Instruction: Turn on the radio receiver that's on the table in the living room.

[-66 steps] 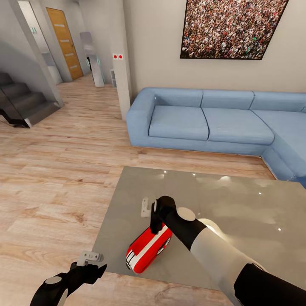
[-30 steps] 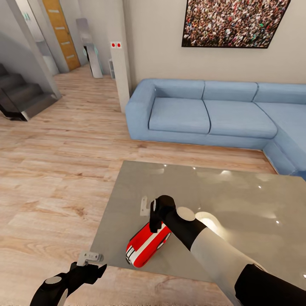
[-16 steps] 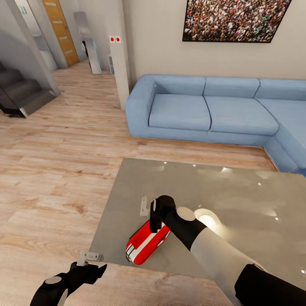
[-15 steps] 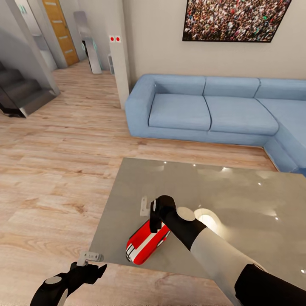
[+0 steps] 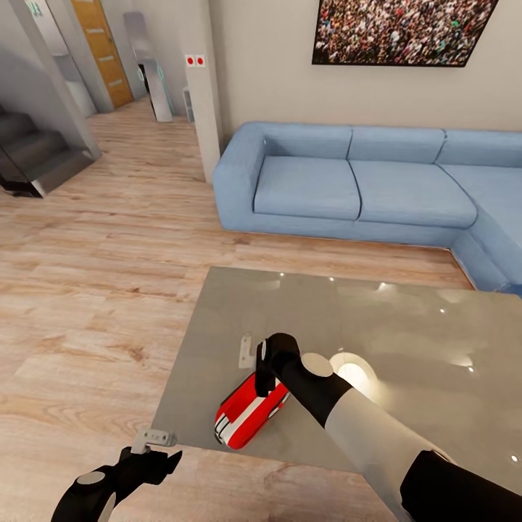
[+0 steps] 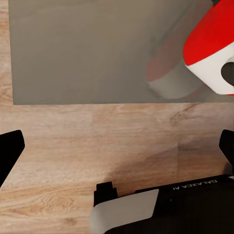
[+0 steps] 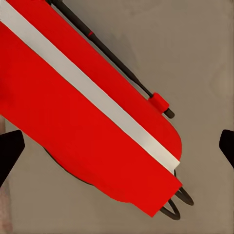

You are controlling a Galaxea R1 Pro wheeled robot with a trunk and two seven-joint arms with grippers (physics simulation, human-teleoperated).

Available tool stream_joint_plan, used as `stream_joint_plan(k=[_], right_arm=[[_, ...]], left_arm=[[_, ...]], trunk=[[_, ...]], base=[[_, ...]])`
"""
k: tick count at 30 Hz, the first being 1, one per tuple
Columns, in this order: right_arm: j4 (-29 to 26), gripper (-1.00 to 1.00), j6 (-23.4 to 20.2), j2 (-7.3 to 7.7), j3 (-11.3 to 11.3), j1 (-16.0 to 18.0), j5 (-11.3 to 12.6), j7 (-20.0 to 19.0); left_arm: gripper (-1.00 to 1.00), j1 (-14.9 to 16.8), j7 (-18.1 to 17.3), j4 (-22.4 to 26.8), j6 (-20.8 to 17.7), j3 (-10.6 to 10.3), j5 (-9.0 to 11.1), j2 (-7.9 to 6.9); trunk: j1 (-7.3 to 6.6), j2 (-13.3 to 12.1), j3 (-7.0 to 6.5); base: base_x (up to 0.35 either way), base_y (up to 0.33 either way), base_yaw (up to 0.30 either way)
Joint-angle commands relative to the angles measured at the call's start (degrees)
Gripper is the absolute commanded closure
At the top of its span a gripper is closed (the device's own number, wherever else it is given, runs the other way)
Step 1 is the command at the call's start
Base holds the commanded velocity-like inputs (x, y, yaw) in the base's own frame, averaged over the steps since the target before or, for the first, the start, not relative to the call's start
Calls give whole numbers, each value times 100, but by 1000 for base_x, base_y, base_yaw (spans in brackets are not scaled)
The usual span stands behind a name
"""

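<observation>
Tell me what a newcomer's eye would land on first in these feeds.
First the bright-red radio receiver, lying near the front-left corner of the glossy grey table, with the right gripper poised directly over it, fingers spread. Next the light-blue sofa behind the table and the big crowd photograph on the wall above it. The left gripper hangs open over the wood floor, off the table's front-left corner.

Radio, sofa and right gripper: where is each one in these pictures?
radio (image 5: 243, 418), head view, on its red and white-striped body.
sofa (image 5: 308, 187), head view, on the left seat cushion.
right gripper (image 5: 247, 352), head view, on its black fingers above the radio.
</observation>
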State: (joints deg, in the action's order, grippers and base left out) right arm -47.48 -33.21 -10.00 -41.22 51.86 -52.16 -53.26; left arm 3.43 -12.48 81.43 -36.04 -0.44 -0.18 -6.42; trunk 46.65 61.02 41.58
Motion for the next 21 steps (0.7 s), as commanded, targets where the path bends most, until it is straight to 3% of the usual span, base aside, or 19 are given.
stream_joint_plan(k=[1,21], right_arm=[[-2,-100,1,0,-2,0,1,0],[29,-100,234,0,-26,0,-5,-4]], left_arm=[[-100,0,0,1,0,0,0,0],[-100,0,0,1,0,0,0,0]], trunk=[[0,0,1],[0,0,154]], base=[[0,0,0],[0,0,-2]])
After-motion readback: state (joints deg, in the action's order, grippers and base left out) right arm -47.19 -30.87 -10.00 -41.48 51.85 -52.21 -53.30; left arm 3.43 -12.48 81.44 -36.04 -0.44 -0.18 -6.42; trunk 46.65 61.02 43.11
